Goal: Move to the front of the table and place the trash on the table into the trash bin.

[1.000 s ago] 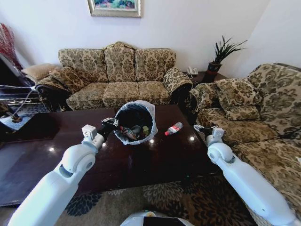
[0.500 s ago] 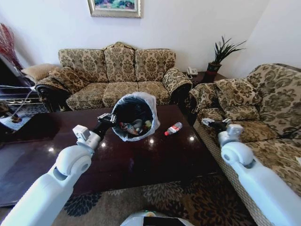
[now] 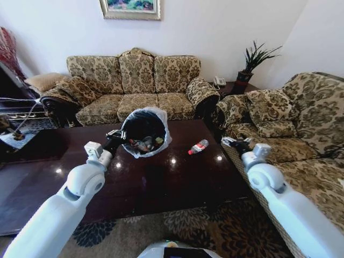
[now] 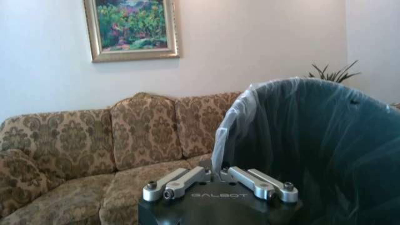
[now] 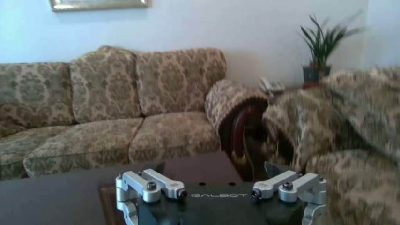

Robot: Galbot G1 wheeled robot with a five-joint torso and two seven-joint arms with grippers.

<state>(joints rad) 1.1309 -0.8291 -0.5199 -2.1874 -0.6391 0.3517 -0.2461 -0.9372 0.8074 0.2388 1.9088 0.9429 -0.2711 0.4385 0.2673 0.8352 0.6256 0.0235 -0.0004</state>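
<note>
The trash bin (image 3: 143, 131) hangs tilted above the table (image 3: 161, 177), rim clamped in the left pincer (image 3: 114, 136).

One table (image 3: 161, 183) of dark wood; one trash bin (image 3: 144, 131) with a white liner, tilted, over the table's far middle part. Inside the bin lie several scraps of trash (image 3: 145, 143), too jumbled to count exactly. One small clear bottle (image 3: 198, 147) with a red label lies on the table to the right of the bin. Two grippers: the left gripper (image 3: 114, 136) at the bin's rim, the right gripper (image 3: 230, 143) at the table's right edge
</note>
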